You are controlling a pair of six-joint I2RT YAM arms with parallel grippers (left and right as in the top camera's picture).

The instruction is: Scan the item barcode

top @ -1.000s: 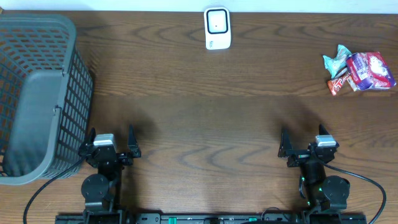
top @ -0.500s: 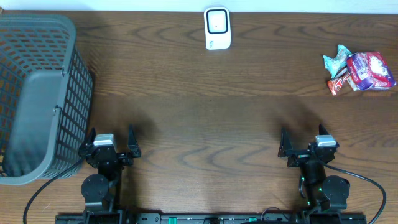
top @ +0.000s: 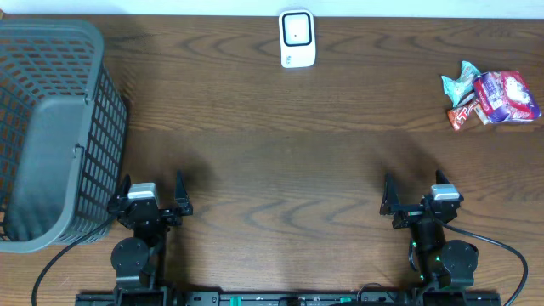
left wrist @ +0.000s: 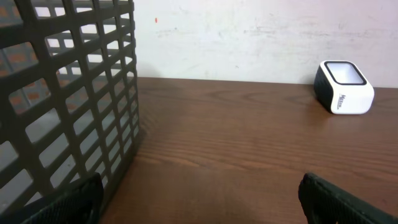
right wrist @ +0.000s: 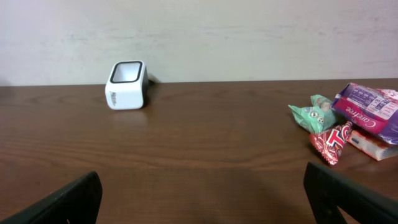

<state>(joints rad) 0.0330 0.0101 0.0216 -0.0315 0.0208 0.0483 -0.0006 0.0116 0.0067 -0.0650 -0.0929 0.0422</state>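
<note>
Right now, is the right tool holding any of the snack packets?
No, the right tool stands open and empty, well apart from the snack packets piled further back on its right.

Left hand and right hand gape, empty.

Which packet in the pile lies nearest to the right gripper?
The small red wrapper: it lies closest to the robot; the teal packet and purple pack lie farther back.

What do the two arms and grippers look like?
Both arms are black with round joints. The left gripper and right gripper each have two black pointed fingers and a silver-grey block between. A black cable trails from each base; green lights glow on the right arm.
</note>
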